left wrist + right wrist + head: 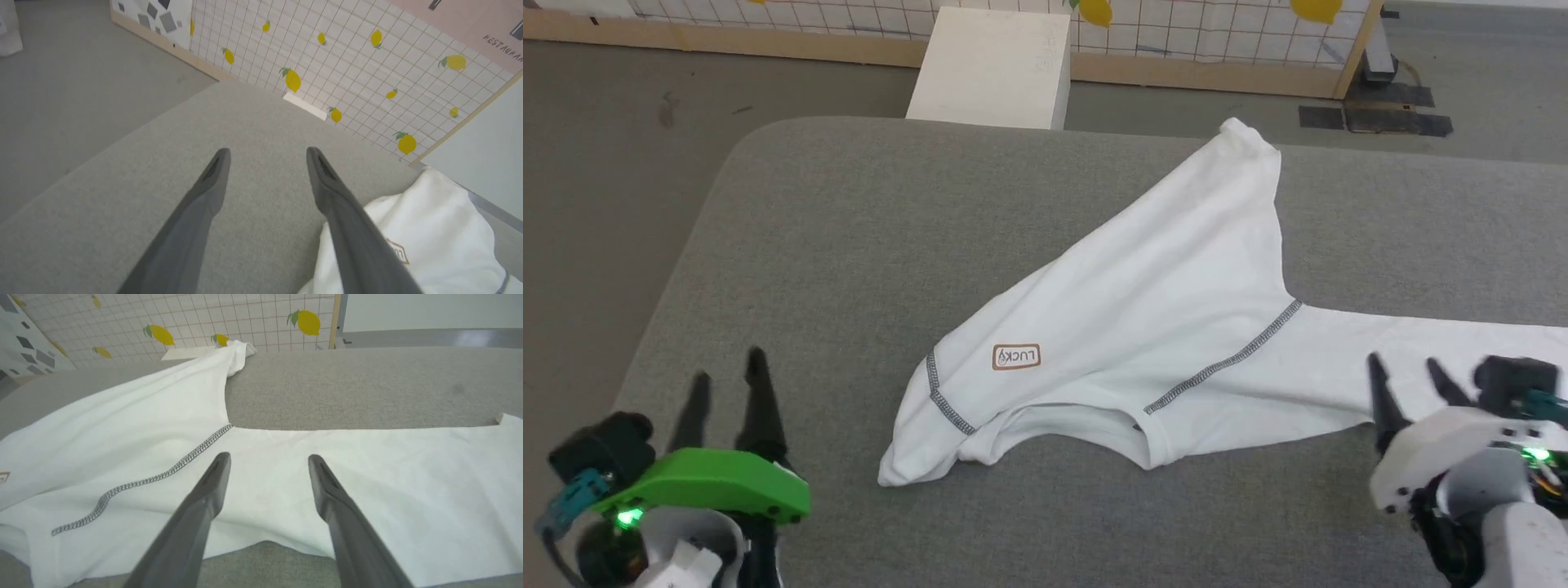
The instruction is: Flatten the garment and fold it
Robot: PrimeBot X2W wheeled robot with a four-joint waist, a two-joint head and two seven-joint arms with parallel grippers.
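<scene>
The grey table (849, 245) carries the garment (1160, 310), lying centre to right, skewed and bunched. We judge the flattening unfinished and no fold begun. The white box (992, 69) past the far edge shows us no inside. Our left gripper (728, 367) hangs spread and empty near left. Our right gripper (1404, 363), spread too, is over the near-right cloth. Next we must pinch edges and pull them apart.

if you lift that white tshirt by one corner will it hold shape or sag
Probably sags: the T-shirt lies in soft folds, one flap doubled over, so it looks floppy. It seems thin and likely light, lying nearly flat on the gray table cover. Pushed, it would probably bunch rather than slide on that textured fabric.
</scene>
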